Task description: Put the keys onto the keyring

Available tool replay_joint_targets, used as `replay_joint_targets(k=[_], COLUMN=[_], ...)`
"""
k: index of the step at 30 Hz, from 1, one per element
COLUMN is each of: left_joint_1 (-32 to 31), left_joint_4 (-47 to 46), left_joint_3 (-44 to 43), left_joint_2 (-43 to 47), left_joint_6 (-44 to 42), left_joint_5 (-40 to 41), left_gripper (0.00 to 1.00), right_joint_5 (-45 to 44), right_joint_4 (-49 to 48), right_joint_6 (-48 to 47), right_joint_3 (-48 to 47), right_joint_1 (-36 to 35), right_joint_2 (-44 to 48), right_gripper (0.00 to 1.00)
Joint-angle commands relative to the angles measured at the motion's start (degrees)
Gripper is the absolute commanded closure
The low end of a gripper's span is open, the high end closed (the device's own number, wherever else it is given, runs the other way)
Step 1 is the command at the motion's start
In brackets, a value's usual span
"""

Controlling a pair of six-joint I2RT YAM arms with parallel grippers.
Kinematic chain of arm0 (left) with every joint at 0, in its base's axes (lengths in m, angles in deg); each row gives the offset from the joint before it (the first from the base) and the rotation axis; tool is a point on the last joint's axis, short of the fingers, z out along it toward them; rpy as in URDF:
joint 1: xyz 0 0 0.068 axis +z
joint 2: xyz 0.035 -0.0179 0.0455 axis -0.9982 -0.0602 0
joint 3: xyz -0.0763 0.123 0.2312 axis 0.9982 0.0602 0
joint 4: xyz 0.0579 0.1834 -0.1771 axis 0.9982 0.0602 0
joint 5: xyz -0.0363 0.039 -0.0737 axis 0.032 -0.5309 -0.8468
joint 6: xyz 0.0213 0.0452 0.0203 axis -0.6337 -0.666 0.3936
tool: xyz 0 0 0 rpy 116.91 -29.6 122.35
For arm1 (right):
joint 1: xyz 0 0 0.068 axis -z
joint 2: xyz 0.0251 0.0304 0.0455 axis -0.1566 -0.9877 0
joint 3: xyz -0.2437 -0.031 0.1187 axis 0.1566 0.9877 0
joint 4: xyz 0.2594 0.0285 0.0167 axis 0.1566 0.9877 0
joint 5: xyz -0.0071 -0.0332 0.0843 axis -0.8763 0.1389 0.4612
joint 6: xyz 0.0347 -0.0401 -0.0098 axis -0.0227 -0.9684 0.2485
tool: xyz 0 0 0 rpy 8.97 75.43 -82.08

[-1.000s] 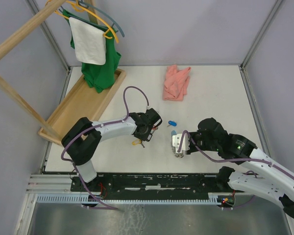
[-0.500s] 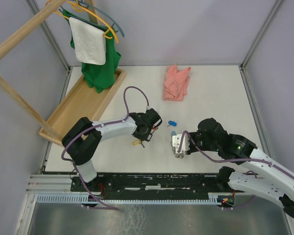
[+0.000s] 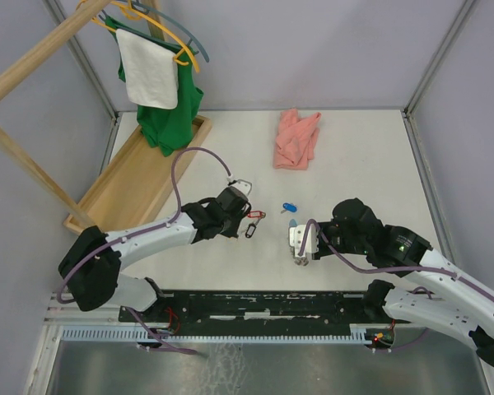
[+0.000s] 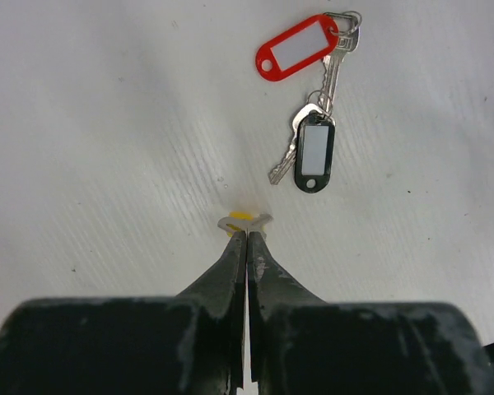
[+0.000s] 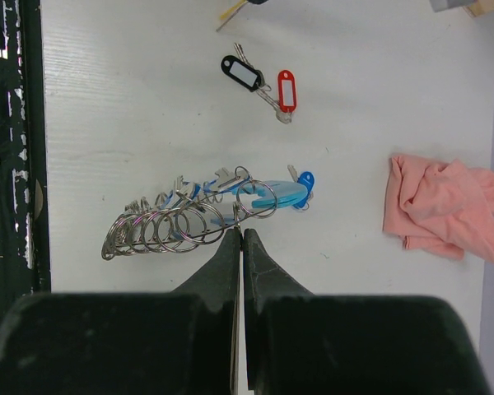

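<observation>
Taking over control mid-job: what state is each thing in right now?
Left gripper: shut on yellow-tagged key.
Right gripper: shut on keyring.
Red-tagged key: loose on table.
Black-tagged key: loose on table.
Blue-tagged key: lying beside keyring.
Pink cloth: crumpled.
Green shirt: hanging.

The surface [image 4: 107, 123] is matt white with a fine brushed grain. The keys [image 4: 333, 74] on it are bright bare metal with glossy plastic tags, a red tag [image 4: 300, 47] and a black tag [image 4: 314, 153], and the yellow-tagged key [image 4: 243, 219] shows duller metal. The keyring [image 5: 185, 222] is shiny silvery metal rings with a smooth light-blue plastic tag [image 5: 272, 196]. The left hand [image 4: 246, 236] and right hand [image 5: 238, 234] look like matt black plastic, scuffed grey; the pink cloth [image 5: 440, 206] is soft and crumpled, and the tray [image 3: 140, 177] is pale smooth wood.
</observation>
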Motion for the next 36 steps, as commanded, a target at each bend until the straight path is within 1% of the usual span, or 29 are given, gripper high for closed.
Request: replay_joint_targets(k=[1,5,11,13,19,24,32,36], left_joint_1=[1.17,1.33,1.37,1.31,1.29,1.29,1.33,1.29], left_joint_4=[-6.4,-3.47,-2.42,-3.77,-11.86,-19.42,-17.88,-17.36], left_joint_3=[2.76,2.13,0.04,-0.04,1.66,6.94,9.95,10.8], left_joint_2=[4.42,1.5,-3.17,-3.64,-5.23,-4.08,-2.82,-1.72], left_joint_6=[-1.36,-1.5,-1.36,-1.39,-2.71,-2.29,0.89,1.8], left_joint_5=[-0.73,-0.35,0.41,1.43,5.63,6.31,4.24,4.22], left_gripper=[0.97,0.97,0.97,0.97,0.97,0.97,0.97,0.93], right_joint_5=[-0.58,-0.41,-0.36,-0.4,-0.16,-0.47,-0.24,-0.13], right_joint_4=[-3.91,-3.93,-3.93,-4.01,-4.46,-4.11,-4.41,-4.18], right_joint_6=[0.99,1.26,1.31,1.31,1.39,1.34,1.42,1.4], right_joint_3=[-0.82,-0.79,-0.69,-0.59,-0.38,-0.31,-0.39,-0.49], right_joint_1=[-0.27,-0.27,-0.25,-0.26,-0.26,-0.26,-0.26,-0.26], right_joint_2=[0.62,0.31,0.26,0.38,0.31,0.64,0.24,0.13], right_gripper=[0.99,0.99,0.99,0.99,0.99,0.99,0.99,0.99])
